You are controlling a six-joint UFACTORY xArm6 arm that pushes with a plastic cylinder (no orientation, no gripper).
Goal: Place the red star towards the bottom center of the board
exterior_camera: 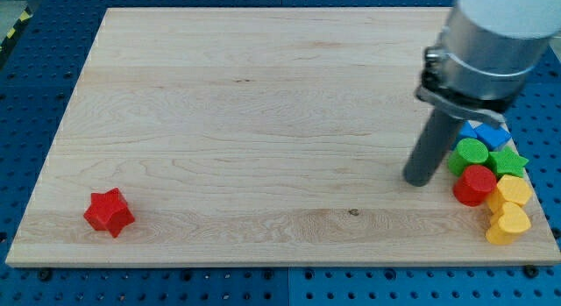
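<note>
The red star [110,212] lies near the bottom left corner of the wooden board [263,113]. My tip [418,180] rests on the board at the view's right, far from the red star. It stands just left of a cluster of blocks and touches none that I can see.
The cluster at the bottom right holds a green cylinder [470,154], a red cylinder [476,185], a green star [507,162], a blue block [485,133] partly hidden behind the arm, a yellow block [512,192] and a yellow heart [508,225]. A blue pegboard table [35,87] surrounds the board.
</note>
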